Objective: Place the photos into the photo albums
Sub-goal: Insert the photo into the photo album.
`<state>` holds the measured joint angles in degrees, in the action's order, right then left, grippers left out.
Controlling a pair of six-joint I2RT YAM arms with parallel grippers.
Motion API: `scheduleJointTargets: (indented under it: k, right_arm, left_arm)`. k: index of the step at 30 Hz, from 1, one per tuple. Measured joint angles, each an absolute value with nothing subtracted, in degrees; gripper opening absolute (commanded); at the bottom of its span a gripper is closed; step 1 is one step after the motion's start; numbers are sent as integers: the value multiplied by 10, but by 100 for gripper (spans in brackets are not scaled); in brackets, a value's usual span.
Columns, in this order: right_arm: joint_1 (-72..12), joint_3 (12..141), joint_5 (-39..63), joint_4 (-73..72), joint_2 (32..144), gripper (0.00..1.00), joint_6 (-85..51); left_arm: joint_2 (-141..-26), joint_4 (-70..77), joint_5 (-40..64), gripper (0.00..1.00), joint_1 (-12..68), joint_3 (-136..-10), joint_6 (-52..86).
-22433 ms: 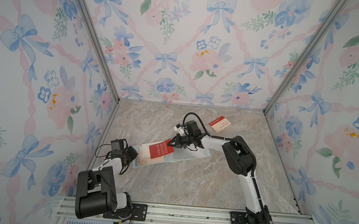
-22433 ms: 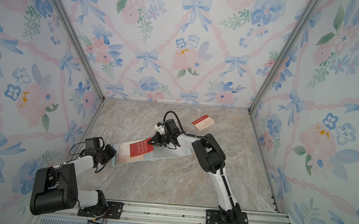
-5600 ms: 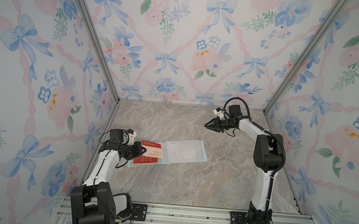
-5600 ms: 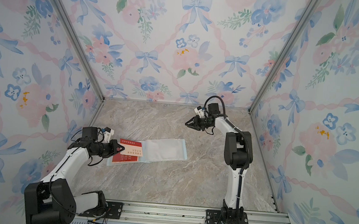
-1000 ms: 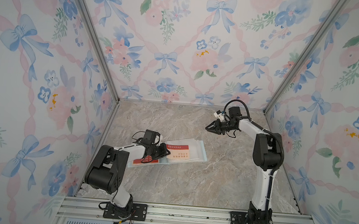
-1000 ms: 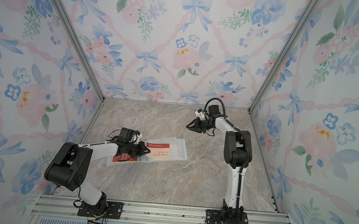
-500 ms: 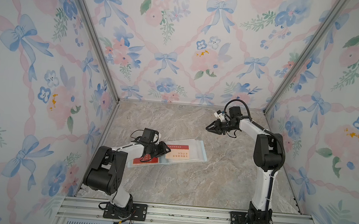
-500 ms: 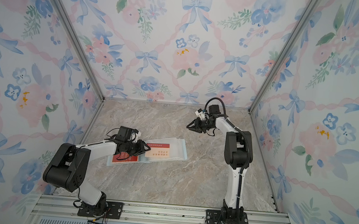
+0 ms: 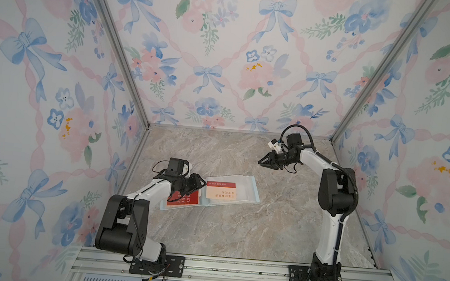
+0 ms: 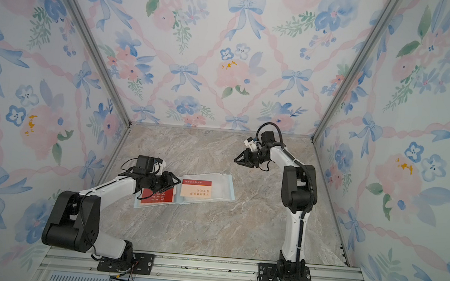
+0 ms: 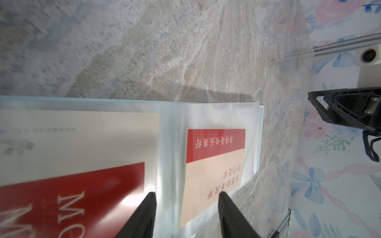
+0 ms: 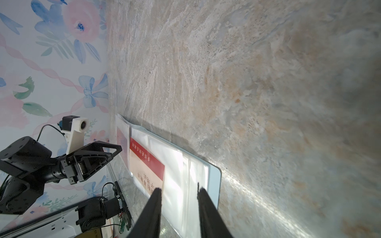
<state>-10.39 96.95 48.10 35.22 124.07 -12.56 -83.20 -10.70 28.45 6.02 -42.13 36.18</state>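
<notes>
The photo album (image 9: 244,188) (image 10: 221,187) lies open on the marble floor, pale blue with clear sleeves. A red photo (image 9: 186,200) (image 11: 72,195) sits in its left page. A cream photo with a red band (image 9: 220,191) (image 11: 214,164) lies on the right page; whether the sleeve covers it I cannot tell. My left gripper (image 9: 201,183) (image 11: 186,194) hovers open over the spine, at that photo's near edge, holding nothing. My right gripper (image 9: 261,162) (image 12: 179,190) hangs open and empty at the back right, pointing towards the album (image 12: 213,179).
Floral walls close in the back and both sides, with slanted aluminium posts (image 9: 138,107) (image 9: 340,128) at the back corners. A metal rail (image 9: 235,271) carrying both arm bases runs along the front.
My left gripper's jaws have opened off the cream photo, and the gripper has drawn back a little to the left. The photo stays on the right page. The right arm has risen and drawn away to the back right.
</notes>
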Motion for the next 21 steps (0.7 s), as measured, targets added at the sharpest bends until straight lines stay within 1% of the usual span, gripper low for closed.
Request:
scheduleJointTargets:
  k: [2, 5, 10, 13, 15, 21]
  right_arm:
    - [-116, 975, 472, 363, 1241, 32, -121]
    - [-159, 1001, 454, 383, 1241, 32, -110]
    - [-275, 1080, 437, 396, 1265, 31, -100]
    - [-341, 1140, 431, 416, 1302, 31, -94]
    - [-379, 1187, 421, 437, 1334, 31, -88]
    - [-445, 1312, 392, 508, 1409, 31, -72]
  left_arm:
    - [-821, -116, 282, 51, 47, -421, 359]
    - [-793, -122, 276, 51, 5, -416, 351]
    - [-748, -123, 274, 52, -111, -387, 334]
    - [-741, -126, 273, 52, -173, -365, 327]
    - [-745, -133, 267, 55, -204, -354, 325]
    - [-770, -138, 247, 55, -256, -351, 328]
